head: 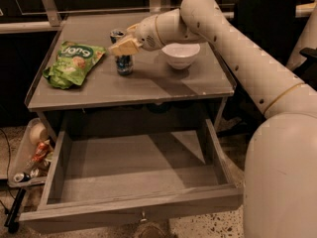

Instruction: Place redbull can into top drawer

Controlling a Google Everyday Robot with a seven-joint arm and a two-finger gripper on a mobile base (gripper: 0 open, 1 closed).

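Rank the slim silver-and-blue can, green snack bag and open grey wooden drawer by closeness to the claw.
The claw is above the tabletop, at the can.
1. Slim silver-and-blue can, right beside it.
2. Green snack bag, farther left.
3. Open grey wooden drawer, lowest, in front.
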